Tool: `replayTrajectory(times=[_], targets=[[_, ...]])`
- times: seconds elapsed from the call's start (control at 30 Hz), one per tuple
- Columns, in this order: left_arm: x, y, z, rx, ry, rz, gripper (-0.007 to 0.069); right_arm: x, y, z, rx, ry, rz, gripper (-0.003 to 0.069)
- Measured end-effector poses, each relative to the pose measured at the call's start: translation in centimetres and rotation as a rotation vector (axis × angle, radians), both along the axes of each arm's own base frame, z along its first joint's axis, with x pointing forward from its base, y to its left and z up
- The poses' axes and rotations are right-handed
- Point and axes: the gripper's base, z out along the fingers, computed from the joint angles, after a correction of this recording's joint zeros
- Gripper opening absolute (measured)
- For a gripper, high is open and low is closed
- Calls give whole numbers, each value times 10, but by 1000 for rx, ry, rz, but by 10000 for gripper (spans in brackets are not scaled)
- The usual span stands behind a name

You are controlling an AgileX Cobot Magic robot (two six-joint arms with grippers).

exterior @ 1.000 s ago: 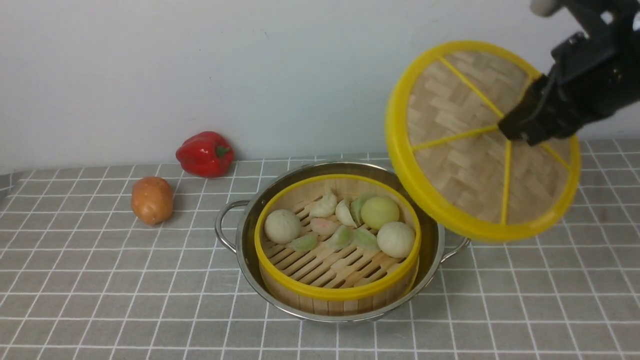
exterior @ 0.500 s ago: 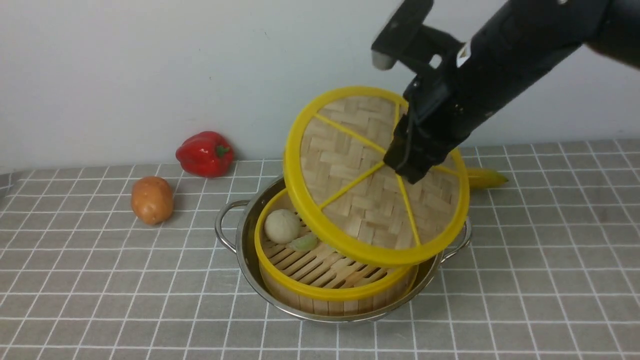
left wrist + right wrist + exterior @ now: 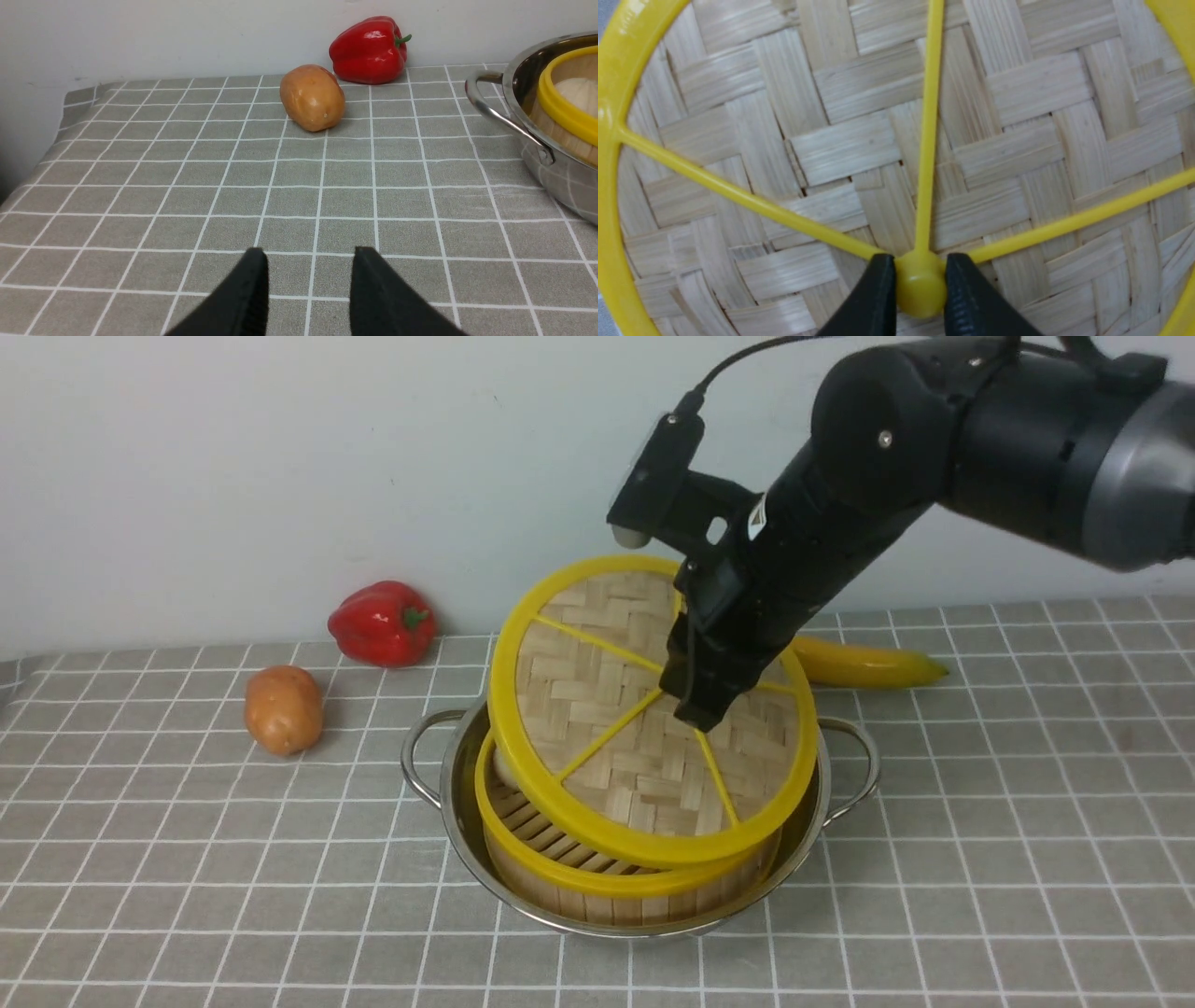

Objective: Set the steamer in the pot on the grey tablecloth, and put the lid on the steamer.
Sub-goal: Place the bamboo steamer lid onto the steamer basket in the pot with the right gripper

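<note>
The steel pot (image 3: pixel 467 803) stands on the grey tablecloth (image 3: pixel 980 859) with the bamboo steamer (image 3: pixel 616 887) inside it. The woven lid (image 3: pixel 616 737) hangs tilted just above the steamer, its near edge low over the steamer's rim. My right gripper (image 3: pixel 695 714) is shut on the lid's yellow central knob (image 3: pixel 920 284), a finger on each side. In the left wrist view my left gripper (image 3: pixel 309 254) stands open over bare cloth, left of the pot (image 3: pixel 528 135), and it does not show in the front view. The lid hides the buns from the front; one bun shows in the left wrist view.
A red pepper (image 3: pixel 383 623) lies by the back wall and a potato (image 3: pixel 283 709) sits in front of it, both left of the pot. A yellow banana (image 3: pixel 868 665) lies behind the pot on the right.
The right arm has carried the lid leftward and down, from beside the pot's right side to right over the steamer. The steamer's food is now covered from the front. Nothing else moved.
</note>
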Motion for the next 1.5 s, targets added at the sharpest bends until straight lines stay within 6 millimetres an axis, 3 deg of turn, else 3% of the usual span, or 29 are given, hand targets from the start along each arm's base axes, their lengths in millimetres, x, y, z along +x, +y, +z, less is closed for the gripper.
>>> replayTrajectory(times=[0.33, 1.5], targets=[[0, 0, 0, 0, 0, 0, 243, 6, 4, -14, -10, 9, 2, 146], [0, 0, 0, 0, 0, 0, 243, 8, 9, -18, 22, 5, 28, 146]])
